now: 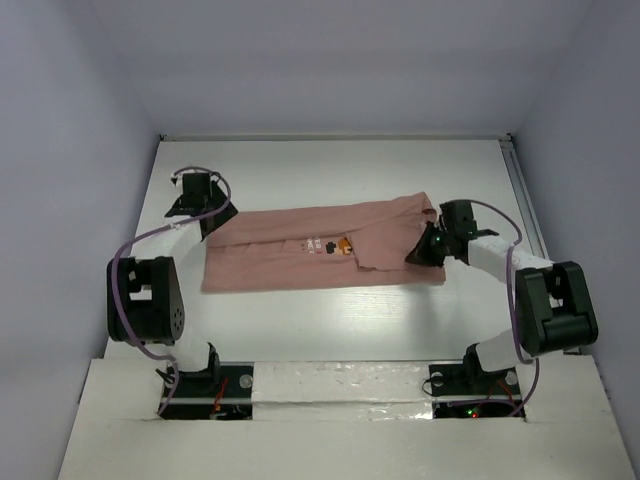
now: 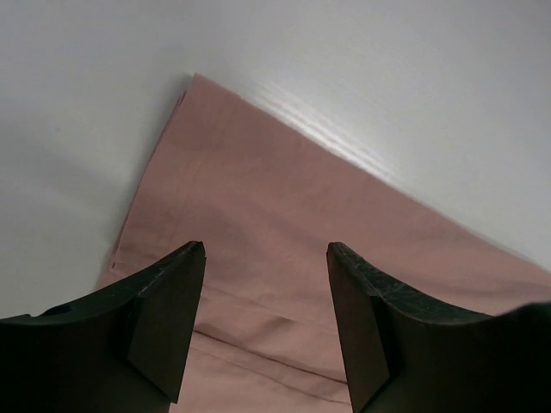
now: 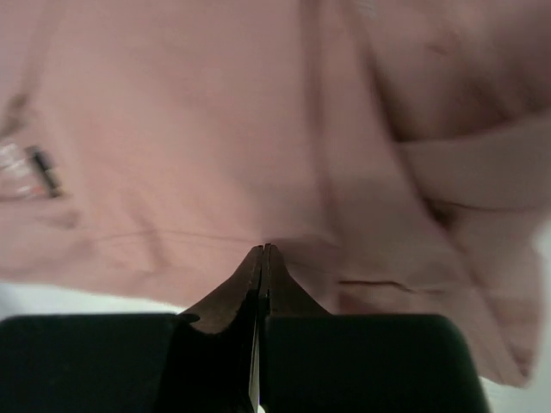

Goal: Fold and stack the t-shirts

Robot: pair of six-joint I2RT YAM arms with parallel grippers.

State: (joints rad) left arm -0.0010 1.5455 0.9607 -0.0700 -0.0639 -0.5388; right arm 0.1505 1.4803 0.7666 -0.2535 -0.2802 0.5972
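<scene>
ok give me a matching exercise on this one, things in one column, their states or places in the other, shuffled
Things:
1. black left gripper
2. black right gripper
3. dusty-pink fabric t-shirt
4. small orange-and-brown chest graphic

States or places:
A. jaws shut
B. laid out lengthwise on the white table
C. facing up near the shirt's middle
D. jaws apart

Pairs: 1-D, 2-A, 3-B, 4-C

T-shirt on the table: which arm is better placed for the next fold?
Probably right: the right gripper is shut with its tips at the near edge of the t-shirt, while the left gripper hangs open above the other end.
</scene>
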